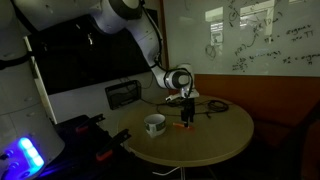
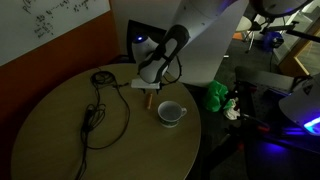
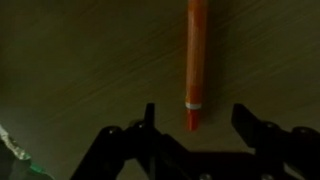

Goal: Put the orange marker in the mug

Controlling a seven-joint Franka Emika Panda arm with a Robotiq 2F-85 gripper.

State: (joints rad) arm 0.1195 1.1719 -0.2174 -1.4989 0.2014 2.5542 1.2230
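The orange marker (image 3: 196,60) lies on the round wooden table, its end with a white band between my fingers. My gripper (image 3: 195,112) is open, low over the table, one finger on each side of the marker and apart from it. In both exterior views the gripper (image 1: 186,108) (image 2: 150,88) points down over the marker (image 1: 184,125) (image 2: 148,99). The white mug (image 1: 154,124) (image 2: 172,112) stands upright on the table, close beside the gripper, with a dark inside.
A black coiled cable (image 2: 95,110) (image 1: 212,105) lies across the table (image 2: 60,135) beyond the gripper. A black box (image 1: 125,95) stands behind the table. A green object (image 2: 216,95) sits off the table's edge near the mug.
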